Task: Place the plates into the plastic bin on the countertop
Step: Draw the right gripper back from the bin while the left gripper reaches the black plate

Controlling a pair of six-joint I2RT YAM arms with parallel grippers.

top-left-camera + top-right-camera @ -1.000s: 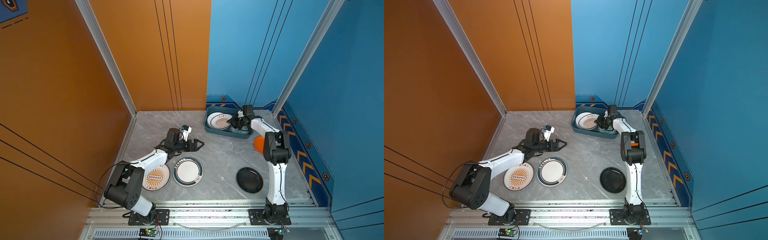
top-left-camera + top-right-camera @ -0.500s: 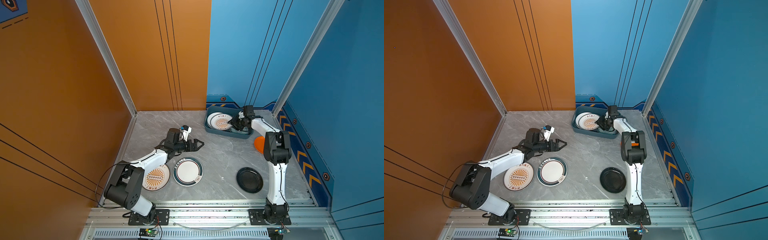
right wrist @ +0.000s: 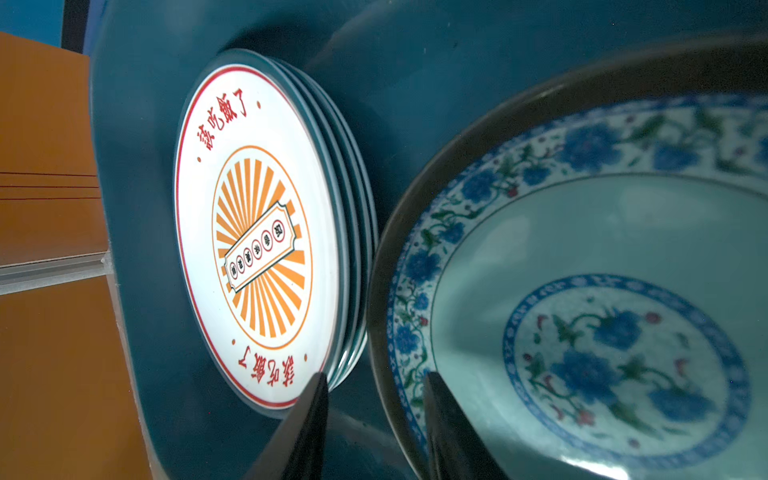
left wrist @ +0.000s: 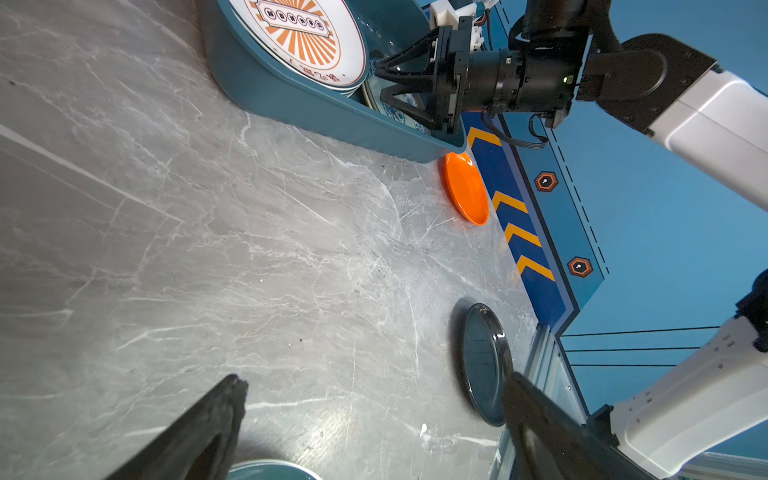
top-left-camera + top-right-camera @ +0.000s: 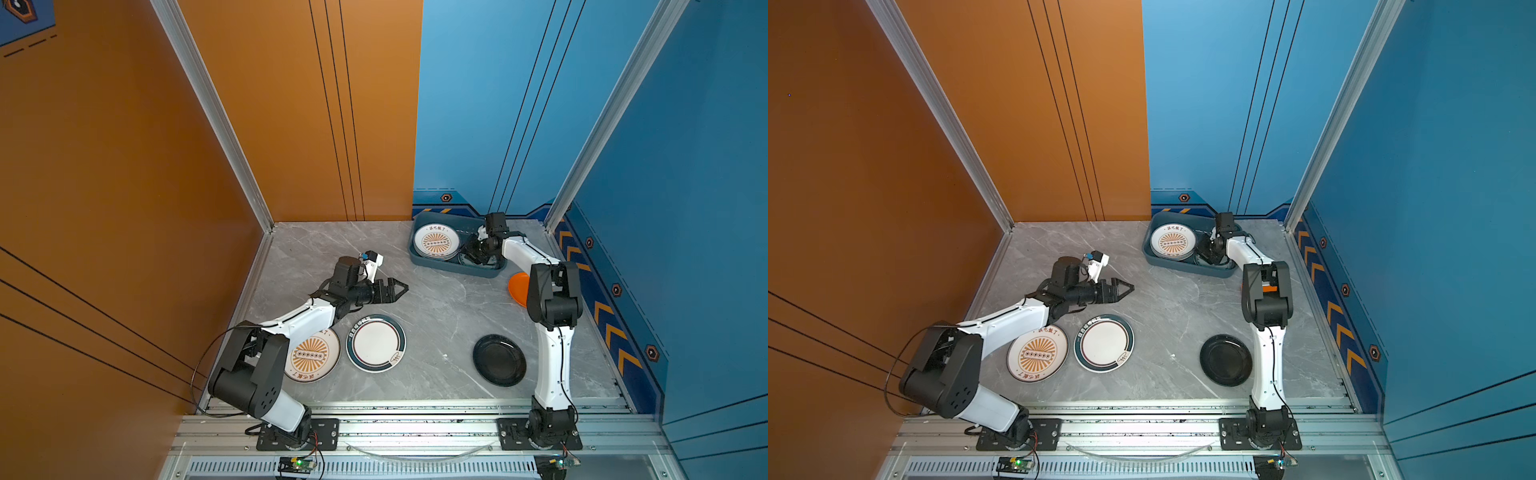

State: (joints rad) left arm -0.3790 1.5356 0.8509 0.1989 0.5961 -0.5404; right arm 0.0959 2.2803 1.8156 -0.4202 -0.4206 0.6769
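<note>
Nearest to me, along the near edge of the surface [image 5: 436,316], I see three plates lying flat and apart from each other. The white sunburst plate [image 5: 309,355] is close to the near left corner and partly under the left arm [image 5: 303,320]. The teal-rimmed plate [image 5: 376,343] is just beside it, and the black plate [image 5: 498,359] is toward the near right corner, next to the right arm [image 5: 552,353]. A little farther, the left end effector [image 5: 399,288] hangs above the bare surface and points toward the right edge. Its jaws stand wide apart and hold nothing; in the left wrist view marble and the edge of the teal-rimmed plate show between its fingers [image 4: 216,415]. Farther on, the orange plate [image 5: 518,289] lies at the right edge, half hidden behind the right arm in a top view, and just beside the plastic bin [image 5: 451,266]. The bin stands at the far edge, near the far right corner. Inside it, on the side toward the left edge, there is a stack of plates [image 3: 353,249] with another sunburst design on top. On the side toward the right edge lies the blue-flowered plate [image 3: 602,311]. The right end effector [image 3: 374,376] is down inside the bin with its jaws parted, one finger outside the dark rim of this plate and one inside it. I see a gap between the outer finger and the rim, so it grips nothing. Whether the inner finger touches the plate, I cannot tell.
</note>
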